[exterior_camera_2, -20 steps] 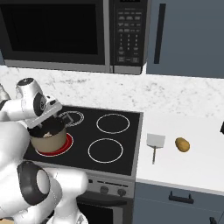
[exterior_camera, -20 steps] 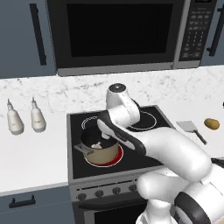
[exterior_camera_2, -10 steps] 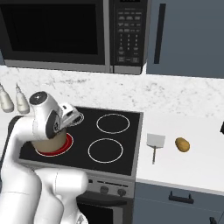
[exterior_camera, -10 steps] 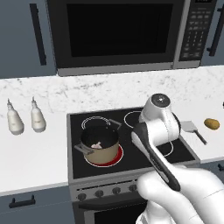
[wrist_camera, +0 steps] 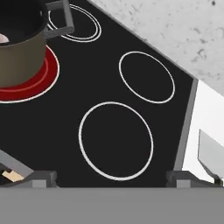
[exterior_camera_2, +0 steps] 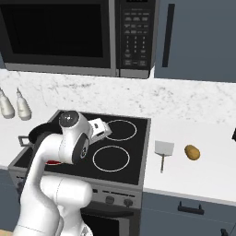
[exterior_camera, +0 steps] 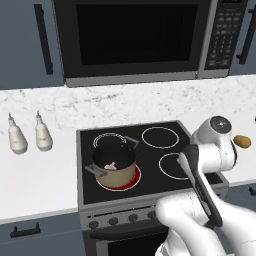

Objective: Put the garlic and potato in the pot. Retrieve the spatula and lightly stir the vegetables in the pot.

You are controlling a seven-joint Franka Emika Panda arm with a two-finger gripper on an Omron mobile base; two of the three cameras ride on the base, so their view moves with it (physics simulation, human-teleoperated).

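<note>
The tan pot (exterior_camera: 114, 165) stands on the glowing red front-left burner, with the pale garlic (exterior_camera: 110, 165) lying inside it. In the hand view the pot (wrist_camera: 21, 56) is at the upper left and the garlic (wrist_camera: 3, 38) peeks over its rim. My gripper (wrist_camera: 111, 178) is open and empty, hovering above the front-right burner (wrist_camera: 116, 141), well to the right of the pot. From the right base view the gripper (exterior_camera_2: 103, 129) hangs over the stove's middle. The golden-brown potato (exterior_camera_2: 192, 152) rests on the white counter right of the stove, and the spatula (exterior_camera_2: 162, 152) lies between it and the stove.
Two pale bottles (exterior_camera: 17, 139) (exterior_camera: 43, 136) stand on the counter left of the stove. A microwave (exterior_camera: 135, 35) hangs over the cooktop. The spatula's grey blade (wrist_camera: 211, 153) shows at the hand view's right edge. My own arm hides most of the pot in the right base view.
My arm has swung from above the pot to the right, over the right-hand burners. The garlic stays in the pot; potato and spatula have not moved.
</note>
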